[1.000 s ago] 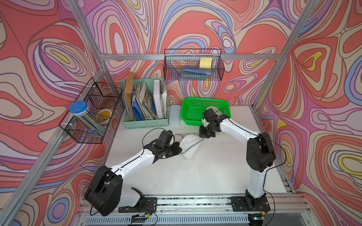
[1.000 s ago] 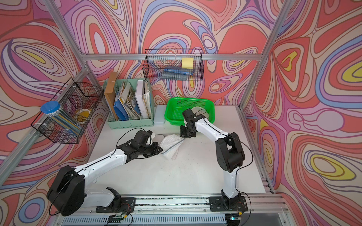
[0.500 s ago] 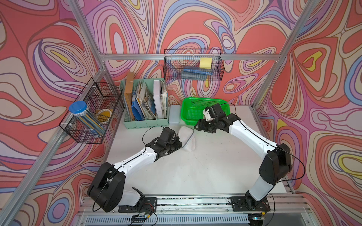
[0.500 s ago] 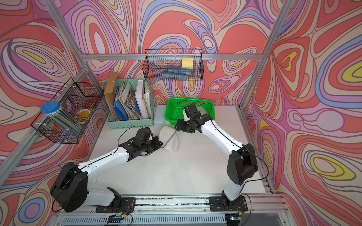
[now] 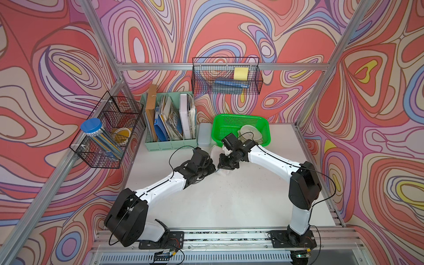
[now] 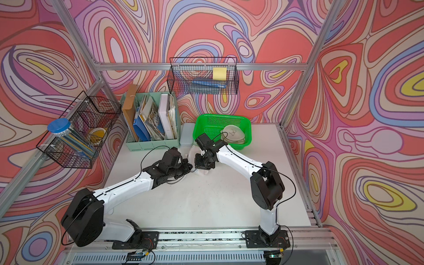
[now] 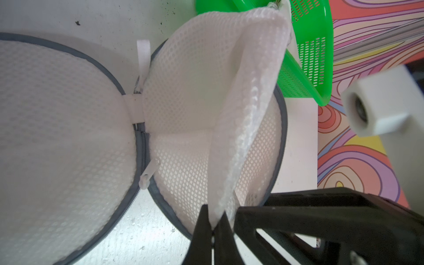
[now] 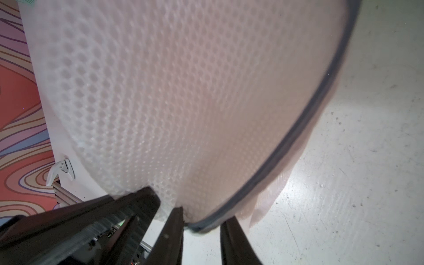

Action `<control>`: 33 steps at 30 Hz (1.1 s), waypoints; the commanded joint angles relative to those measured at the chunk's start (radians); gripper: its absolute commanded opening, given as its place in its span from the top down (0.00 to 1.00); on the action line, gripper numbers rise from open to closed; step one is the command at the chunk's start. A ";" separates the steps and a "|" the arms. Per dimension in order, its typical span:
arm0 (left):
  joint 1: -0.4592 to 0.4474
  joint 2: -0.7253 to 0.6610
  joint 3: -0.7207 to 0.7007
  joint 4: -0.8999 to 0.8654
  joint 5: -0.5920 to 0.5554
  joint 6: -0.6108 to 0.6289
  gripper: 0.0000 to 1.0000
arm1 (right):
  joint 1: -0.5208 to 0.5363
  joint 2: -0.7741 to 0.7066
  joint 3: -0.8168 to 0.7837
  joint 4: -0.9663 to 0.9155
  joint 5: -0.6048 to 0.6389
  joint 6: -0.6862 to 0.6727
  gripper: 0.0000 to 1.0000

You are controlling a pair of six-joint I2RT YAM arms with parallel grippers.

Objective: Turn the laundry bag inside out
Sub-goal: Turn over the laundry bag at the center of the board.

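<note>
- The green basket [image 5: 231, 125] at the table's back holds pale round folded pieces [image 5: 250, 135]. The mint organizer [image 5: 171, 145] holds folders and papers, and a clear box [image 5: 204, 137] stands between the two.
- A back-wall wire basket [image 5: 226, 90] carries a yellow pad [image 5: 241, 73]; a side wire basket [image 5: 103, 156] carries a blue-lidded jar [image 5: 94, 125].
- The laundry bag [image 7: 195, 91] is held at least partly up off the table [image 5: 229, 202] just in front of the green basket, largely covered by both grippers in both top views.
- The left gripper [image 7: 214, 220] pinches a fold of its mesh.
- The right gripper [image 8: 202, 220] has its jaws apart around the grey zipper rim [image 8: 298, 128]; whether they clamp it cannot be told.
- The bag is unzipped: two round halves lie side by side, joined at a tab, with the long axis across both.
</note>
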 commanded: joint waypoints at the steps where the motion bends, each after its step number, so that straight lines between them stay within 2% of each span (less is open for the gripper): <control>1: -0.009 0.004 0.008 0.021 -0.026 -0.002 1.00 | 0.001 0.019 0.029 -0.012 0.013 0.022 0.71; 2: -0.010 0.003 0.005 0.024 -0.027 -0.003 1.00 | 0.000 0.024 0.034 -0.009 0.009 0.028 0.71; 4: -0.011 -0.001 0.001 0.022 -0.034 -0.007 1.00 | 0.000 0.030 0.041 -0.010 0.006 0.034 0.83; 6: -0.011 -0.007 -0.001 0.017 -0.047 -0.012 1.00 | 0.000 0.024 0.037 -0.014 0.006 0.036 1.00; 10: -0.006 -0.036 0.015 -0.033 -0.120 -0.019 1.00 | 0.000 -0.024 -0.029 0.000 0.013 0.028 1.00; 12: 0.018 -0.043 0.035 -0.065 -0.111 -0.037 1.00 | 0.001 -0.058 -0.089 0.030 0.015 0.025 1.00; 16: 0.100 -0.049 0.070 -0.108 -0.003 -0.100 1.00 | 0.000 -0.110 -0.224 0.148 0.013 0.012 1.00; 20: 0.140 -0.062 0.119 -0.162 0.114 -0.145 1.00 | 0.000 -0.152 -0.307 0.270 0.046 -0.024 1.00; 27: 0.194 -0.107 0.174 -0.304 0.328 -0.206 1.00 | 0.000 -0.126 -0.388 0.433 0.211 -0.113 1.00; 30: 0.196 -0.131 0.215 -0.413 0.355 -0.179 1.00 | -0.004 -0.123 -0.400 0.477 0.299 -0.152 1.00; 33: 0.201 -0.147 0.270 -0.554 0.334 -0.119 1.00 | -0.024 -0.124 -0.392 0.487 0.368 -0.191 1.00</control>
